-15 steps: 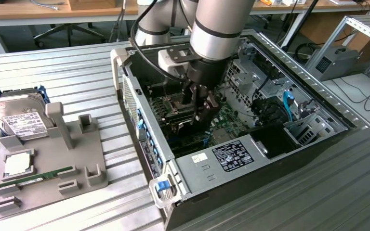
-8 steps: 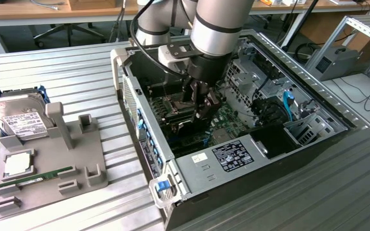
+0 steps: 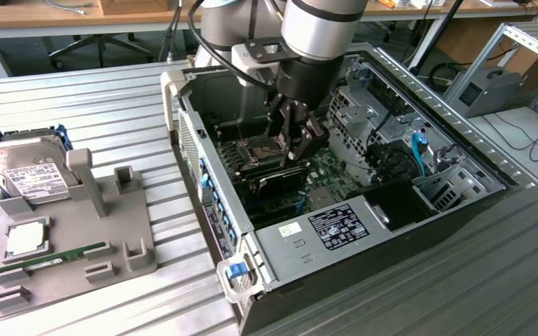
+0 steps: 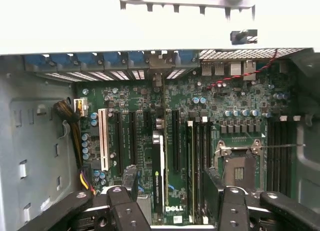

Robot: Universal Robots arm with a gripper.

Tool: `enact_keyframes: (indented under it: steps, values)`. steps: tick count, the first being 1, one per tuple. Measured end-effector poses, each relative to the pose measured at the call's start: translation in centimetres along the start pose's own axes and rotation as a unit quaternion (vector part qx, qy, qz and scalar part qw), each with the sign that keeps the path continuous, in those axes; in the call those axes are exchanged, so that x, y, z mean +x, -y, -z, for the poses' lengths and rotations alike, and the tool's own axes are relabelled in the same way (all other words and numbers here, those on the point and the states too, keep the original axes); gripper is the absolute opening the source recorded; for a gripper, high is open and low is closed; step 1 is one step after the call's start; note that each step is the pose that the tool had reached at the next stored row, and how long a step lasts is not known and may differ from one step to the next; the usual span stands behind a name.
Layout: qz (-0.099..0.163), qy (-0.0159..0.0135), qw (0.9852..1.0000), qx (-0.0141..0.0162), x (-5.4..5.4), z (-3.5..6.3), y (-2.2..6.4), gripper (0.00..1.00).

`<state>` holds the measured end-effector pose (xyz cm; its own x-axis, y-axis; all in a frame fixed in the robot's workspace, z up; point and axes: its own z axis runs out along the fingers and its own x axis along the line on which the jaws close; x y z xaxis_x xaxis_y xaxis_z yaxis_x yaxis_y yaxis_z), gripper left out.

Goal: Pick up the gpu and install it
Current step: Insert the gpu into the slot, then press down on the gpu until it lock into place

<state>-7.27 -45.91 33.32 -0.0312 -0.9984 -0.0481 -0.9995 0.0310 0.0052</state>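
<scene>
the gpu (image 4: pixel 158 173) is standing on edge in a slot of the motherboard (image 4: pixel 235 103), its dark board running away from the camera toward its metal bracket (image 4: pixel 158 66) at the rear slot openings. in the wrist view it is sitting between the two fingers, which are standing wide apart and touching nothing. in the exterior view the gripper (image 3: pixel 297 136) is hanging inside the open computer case (image 3: pixel 279 245), just above the card (image 3: pixel 279 180). the case is lying on its side on the slatted metal table (image 3: pixel 92 105). to the exterior view's left, a grey parts holder (image 3: pixel 129 217) is carrying a hard drive (image 3: pixel 28 173), a cpu (image 3: pixel 24 238) and a ram stick (image 3: pixel 52 260).
</scene>
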Motion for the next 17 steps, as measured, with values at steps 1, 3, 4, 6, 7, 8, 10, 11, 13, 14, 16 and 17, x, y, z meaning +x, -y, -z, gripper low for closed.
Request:
enact_keyframes:
  steps: [1,3,4,6,7,8,10,11,13,14,16,17]
  values:
    - [0.000,0.0001,1.0000,0.0001,-0.01,0.02,0.00,0.64]
    - [0.000,0.0001,1.0000,0.0001,0.00,0.02,0.00,0.64]
    - [0.000,0.0001,1.0000,0.0000,-0.01,0.02,0.00,0.64]
    - [0.000,0.0001,1.0000,0.0001,-0.01,0.02,0.00,0.64]
    - [0.000,0.0001,1.0000,0.0001,-0.01,0.02,0.00,0.64]
    - [0.000,0.0001,1.0000,0.0001,-0.01,0.02,0.00,0.64]
    - [0.000,0.0001,1.0000,0.0000,-0.01,0.02,0.00,0.64]
    - [0.000,0.0001,1.0000,0.0000,0.00,0.03,0.00,0.64]
    - [0.000,0.0001,1.0000,0.0000,-0.01,0.02,0.00,0.64]
    - [0.000,0.0001,1.0000,0.0001,-0.01,0.02,0.00,0.64]
    - [0.000,0.0001,1.0000,0.0000,0.00,0.02,0.00,0.38]
    - [0.000,0.0001,1.0000,0.0000,-0.01,0.03,0.00,0.13]
